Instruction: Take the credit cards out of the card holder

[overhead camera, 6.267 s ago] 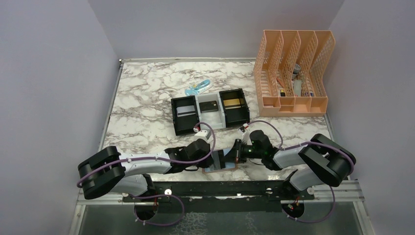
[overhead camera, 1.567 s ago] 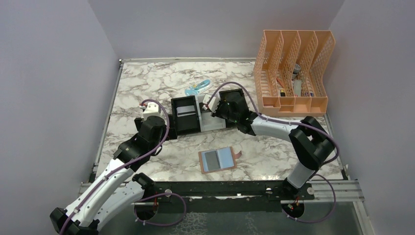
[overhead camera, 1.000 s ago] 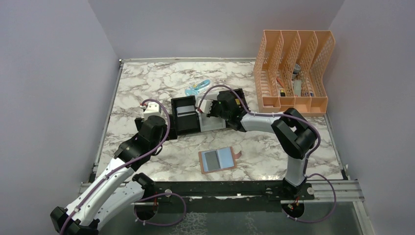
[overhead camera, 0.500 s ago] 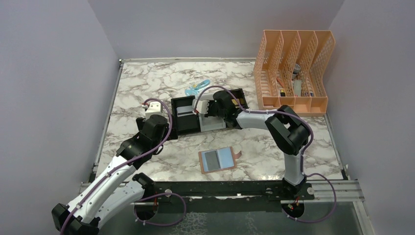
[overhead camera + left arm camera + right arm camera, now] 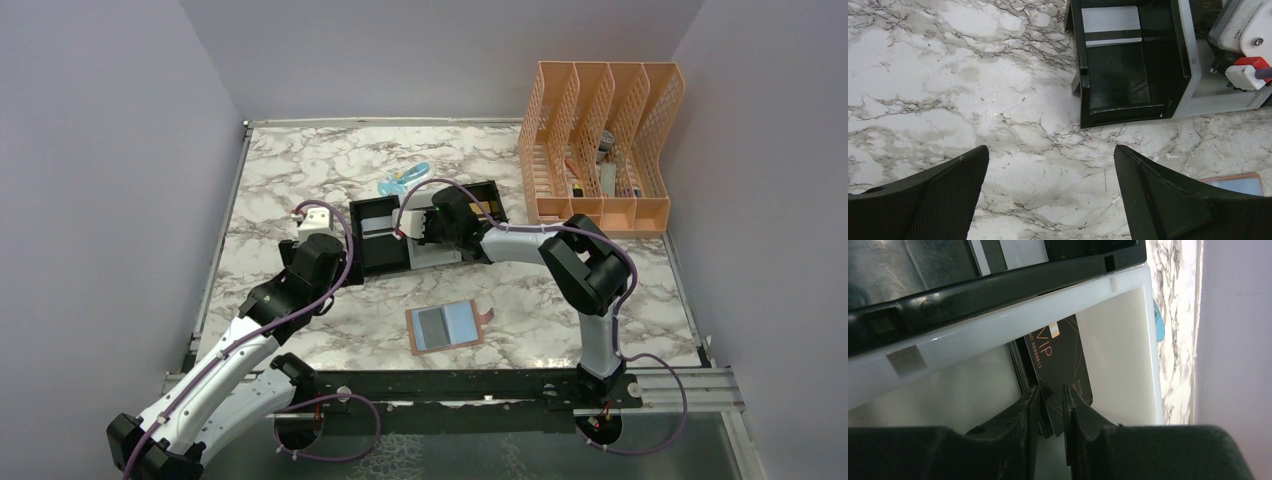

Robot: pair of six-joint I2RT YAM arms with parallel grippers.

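The tan card holder point(image 5: 447, 327) lies open on the marble near the front, pale blue pockets up; its corner point(image 5: 1233, 180) shows in the left wrist view. My right gripper point(image 5: 425, 226) reaches into the white middle compartment of the black-and-white tray point(image 5: 383, 262). Its jaws point(image 5: 1050, 390) stand slightly apart above a black credit card point(image 5: 1063, 360), which lies in the tray. A silvery card point(image 5: 1111, 25) lies in the left compartment. My left gripper point(image 5: 1050, 152) hangs wide open over bare marble to the left of the tray, holding nothing.
An orange mesh file rack point(image 5: 600, 150) with small items stands at the back right. A light blue object point(image 5: 405, 180) lies just behind the tray. Purple walls close in the table on the left, back and right.
The right gripper has moved back into the tray's middle compartment, and its jaws have parted from shut to slightly apart above the black card. The left arm has risen and its gripper has opened wide.
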